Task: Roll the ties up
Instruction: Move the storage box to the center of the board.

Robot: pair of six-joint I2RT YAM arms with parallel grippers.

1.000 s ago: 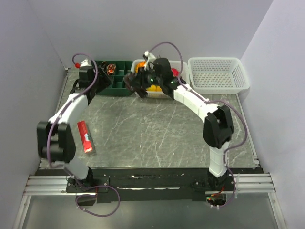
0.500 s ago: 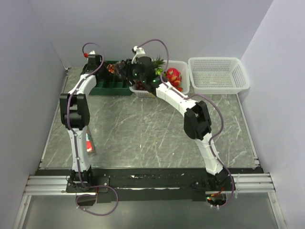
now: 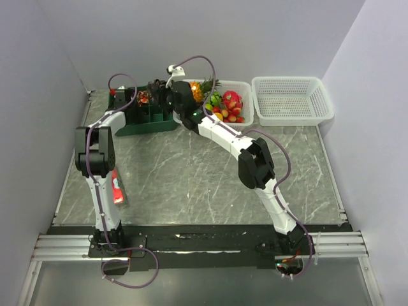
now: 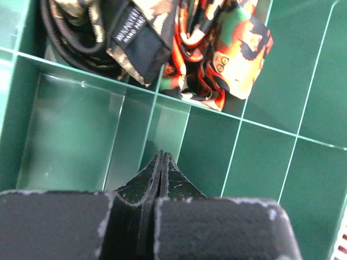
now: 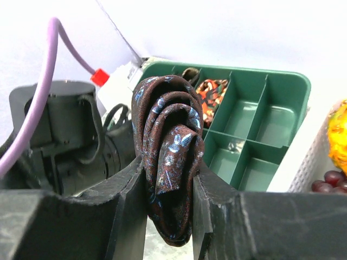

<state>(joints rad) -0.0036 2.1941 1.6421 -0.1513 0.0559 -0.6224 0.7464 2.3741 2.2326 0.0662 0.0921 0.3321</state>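
Observation:
My right gripper [image 5: 169,179] is shut on a rolled tie [image 5: 167,157], a brown coil with pale blue flecks that stands upright between the fingers. In the top view the right gripper [image 3: 155,89] hovers over the back of the green compartment tray [image 3: 159,124]. My left gripper [image 4: 161,155] is shut on nothing and points down into a bare compartment of the tray [image 4: 70,130]. Two rolled ties lie in the compartments beyond it: a dark one with a label [image 4: 103,32] and an orange-red patterned one [image 4: 222,49]. In the top view the left gripper [image 3: 126,101] is near the tray's middle.
A white basket of fruit [image 3: 245,86] stands right of the tray. Further right is another white basket [image 3: 290,99] with nothing in it. A red packet [image 3: 116,185] lies on the marble table by the left arm. The left wrist [image 5: 59,135] is close beside the held tie.
The right arm has carried the rolled tie left, from over the fruit basket to over the green tray. The left arm has straightened toward the tray and its jaws have shut.

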